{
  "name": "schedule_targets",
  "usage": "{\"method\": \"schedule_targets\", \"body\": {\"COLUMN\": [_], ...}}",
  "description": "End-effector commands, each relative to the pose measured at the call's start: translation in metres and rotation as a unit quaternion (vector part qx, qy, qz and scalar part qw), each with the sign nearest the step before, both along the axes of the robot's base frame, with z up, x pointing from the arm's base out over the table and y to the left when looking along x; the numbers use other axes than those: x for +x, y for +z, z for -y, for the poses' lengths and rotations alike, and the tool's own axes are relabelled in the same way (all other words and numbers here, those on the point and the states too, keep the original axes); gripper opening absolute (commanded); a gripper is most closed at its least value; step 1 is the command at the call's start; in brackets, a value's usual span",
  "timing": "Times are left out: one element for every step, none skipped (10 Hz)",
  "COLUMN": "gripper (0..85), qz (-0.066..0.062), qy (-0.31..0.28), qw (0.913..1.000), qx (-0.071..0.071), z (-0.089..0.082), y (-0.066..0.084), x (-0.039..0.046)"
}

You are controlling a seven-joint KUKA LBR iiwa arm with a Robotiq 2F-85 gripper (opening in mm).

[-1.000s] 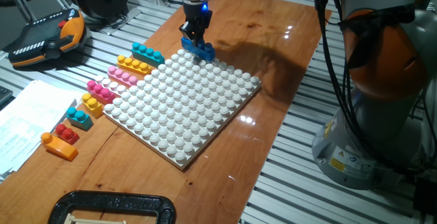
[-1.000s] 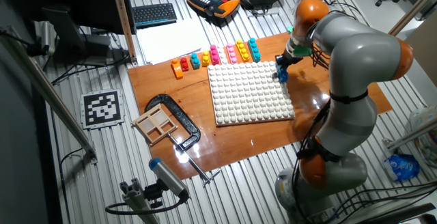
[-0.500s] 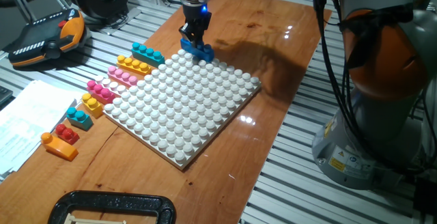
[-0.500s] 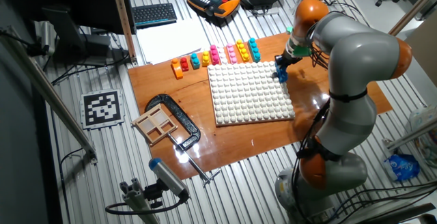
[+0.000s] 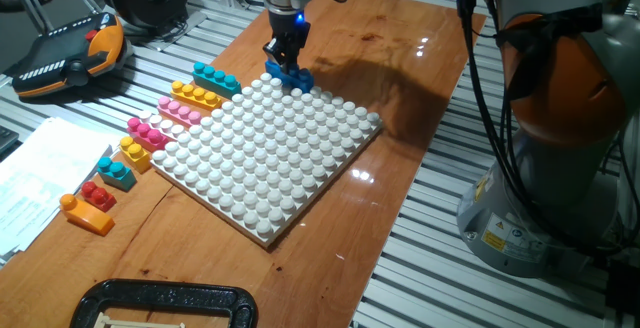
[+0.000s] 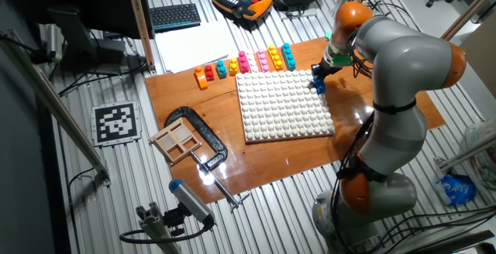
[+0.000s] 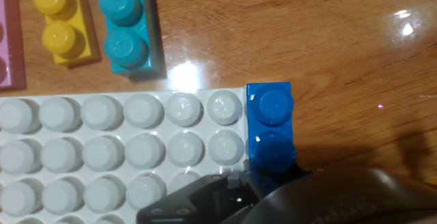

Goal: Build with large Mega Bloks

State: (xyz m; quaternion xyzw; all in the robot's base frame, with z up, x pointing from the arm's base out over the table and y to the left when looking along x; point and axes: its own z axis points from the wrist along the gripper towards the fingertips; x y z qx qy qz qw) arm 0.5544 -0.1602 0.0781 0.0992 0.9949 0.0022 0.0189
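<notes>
My gripper (image 5: 284, 56) is shut on a blue brick (image 5: 290, 75) at the far corner of the white studded baseplate (image 5: 270, 153). In the hand view the blue brick (image 7: 270, 125) lies along the right edge of the baseplate (image 7: 102, 149), beside its corner studs, with the fingers (image 7: 205, 200) over its near end. A row of loose bricks lies along the plate's left side: teal (image 5: 215, 78), yellow (image 5: 197, 95), pink (image 5: 180, 111), then more down to an orange one (image 5: 85, 215). The teal (image 7: 126, 26) and yellow (image 7: 60, 22) bricks show in the hand view. In the other fixed view my gripper (image 6: 319, 80) is at the plate's far right corner.
A teach pendant (image 5: 70, 53) and papers (image 5: 30, 183) lie left of the bricks. A black clamp (image 5: 165, 303) sits at the wooden board's near end, with a small wooden box (image 6: 177, 142) beside it. The robot's base (image 5: 560, 118) stands to the right.
My gripper and the blue brick have shifted slightly, closer along the plate's far corner. The loose bricks have not moved.
</notes>
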Motion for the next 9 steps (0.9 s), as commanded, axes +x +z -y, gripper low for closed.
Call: {"method": "schedule_targets", "body": {"gripper": [0.0,0.0,0.0,0.0,0.0,0.0,0.0,0.0,0.0], "qz": [0.000,0.000,0.001,0.001,0.001,0.001,0.000,-0.001,-0.004], "qy": [0.000,0.000,-0.005,-0.008,0.002,0.006,0.009,0.012,0.016], "qw": [1.0000,1.0000,1.0000,0.9998,1.0000,1.0000,1.0000,0.9999,0.9998], "qx": [0.000,0.000,0.008,0.017,0.007,0.003,-0.001,-0.003,-0.006], "z": [0.000,0.000,0.000,0.000,0.000,0.000,0.000,0.000,0.000], "y": [-0.002,-0.002,-0.003,-0.004,-0.002,0.000,0.002,0.004,0.006], "x": [-0.0009,-0.0007,-0.0006,0.0001,0.0023,0.0051,0.0087,0.0124,0.0161]}}
